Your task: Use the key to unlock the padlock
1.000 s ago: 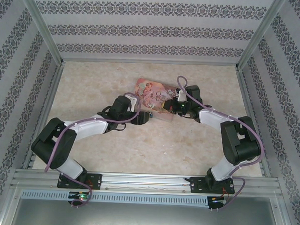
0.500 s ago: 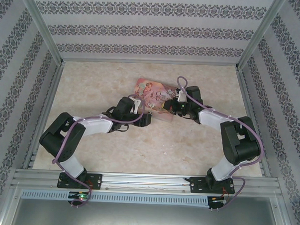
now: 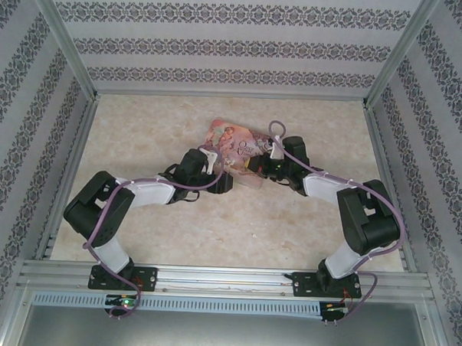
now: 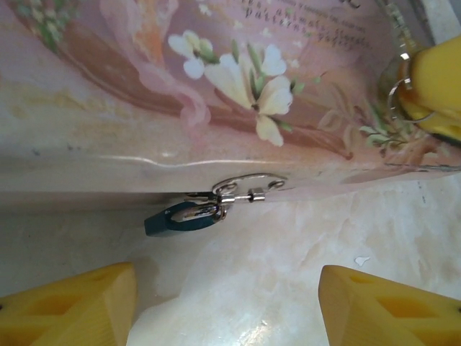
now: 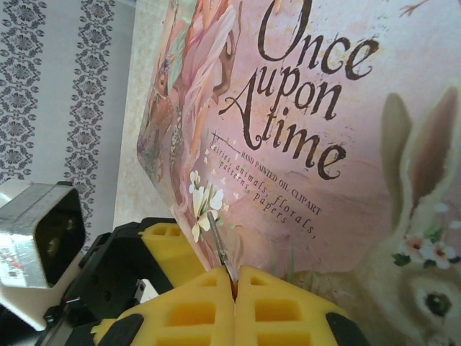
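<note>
While the right end effector keeps its yellow fingers pressed together on the key, whose thin silvery blade pokes up from between them toward 11 o'clock, the left end effector hangs wide open with nothing in it. Straight ahead of both lies the pink tin, lettered "Once upon a time" with a rabbit painted at its corner. It blocks the way at 12 o'clock from either wrist.

The padlock is tiny, with a teal body and a silver shackle hooked through the tin's clasp. It rests on the counter against the tin's front wall, at 11 o'clock from the open fingers and apart from them. Whether the shackle is latched I cannot tell.

From above, the left arm folds its elbow at 8 o'clock and stretches low toward the tin. The right arm bends at 4 o'clock and reaches to the tin's edge.
</note>
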Tool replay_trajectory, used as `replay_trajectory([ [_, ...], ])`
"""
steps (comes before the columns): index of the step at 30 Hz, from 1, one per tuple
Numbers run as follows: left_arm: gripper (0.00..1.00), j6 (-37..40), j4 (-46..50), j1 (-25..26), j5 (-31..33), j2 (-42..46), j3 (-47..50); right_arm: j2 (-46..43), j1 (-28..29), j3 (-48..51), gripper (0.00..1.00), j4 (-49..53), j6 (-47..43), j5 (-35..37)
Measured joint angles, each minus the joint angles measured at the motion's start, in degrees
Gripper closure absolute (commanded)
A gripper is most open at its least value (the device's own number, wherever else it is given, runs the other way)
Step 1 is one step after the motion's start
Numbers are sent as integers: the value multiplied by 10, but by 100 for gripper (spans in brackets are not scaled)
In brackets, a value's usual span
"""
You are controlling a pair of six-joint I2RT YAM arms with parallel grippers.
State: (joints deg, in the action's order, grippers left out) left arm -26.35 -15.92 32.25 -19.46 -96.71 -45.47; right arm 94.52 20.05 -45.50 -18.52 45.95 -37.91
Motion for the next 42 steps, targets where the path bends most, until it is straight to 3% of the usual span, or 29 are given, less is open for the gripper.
replay_trajectory([
  [42,47,22,-12,0,16,-95,-65,-6,3,13,100,-10,4,-5],
])
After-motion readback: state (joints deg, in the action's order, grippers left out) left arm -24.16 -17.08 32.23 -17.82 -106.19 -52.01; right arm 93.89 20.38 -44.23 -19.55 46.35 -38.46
